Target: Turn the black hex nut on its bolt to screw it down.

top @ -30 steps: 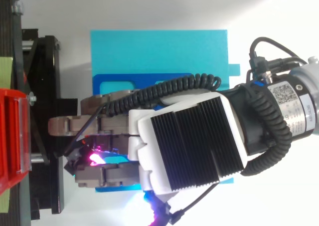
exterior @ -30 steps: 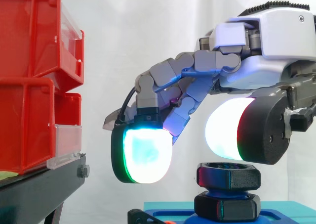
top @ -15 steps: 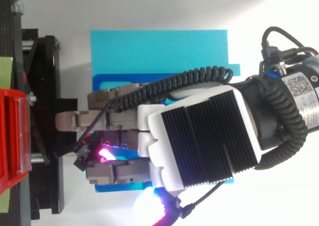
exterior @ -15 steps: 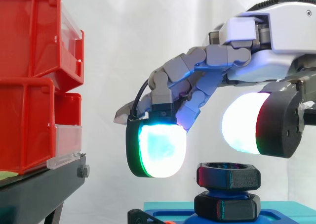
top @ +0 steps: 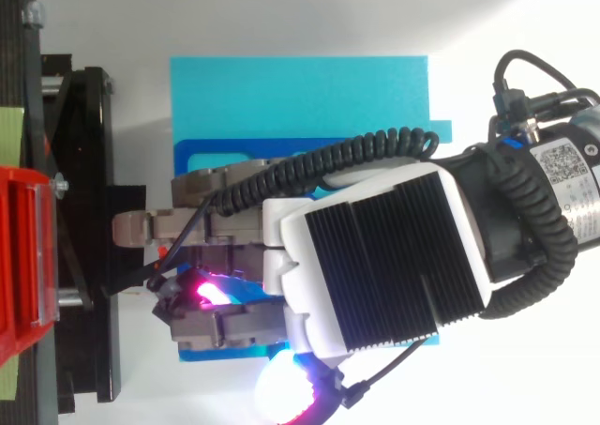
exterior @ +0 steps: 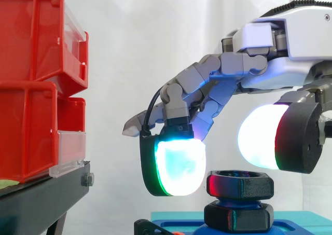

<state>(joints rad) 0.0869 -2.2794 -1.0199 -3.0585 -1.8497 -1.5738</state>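
Two pads (exterior: pixel 179 165) by nut (exterior: pixel 240 184) edges (ungripped)

side: level, close, facing across | top: straight down, close | shared: hand (exterior: pixel 231 69), red bins (exterior: pixel 31 84), cyan plate (top: pixel 300 97)

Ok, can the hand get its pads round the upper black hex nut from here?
Probably yes. The hand hovers open over the upper black hex nut, one glowing pad beside its left edge, another above its right, nothing between; it likely must drop slightly.
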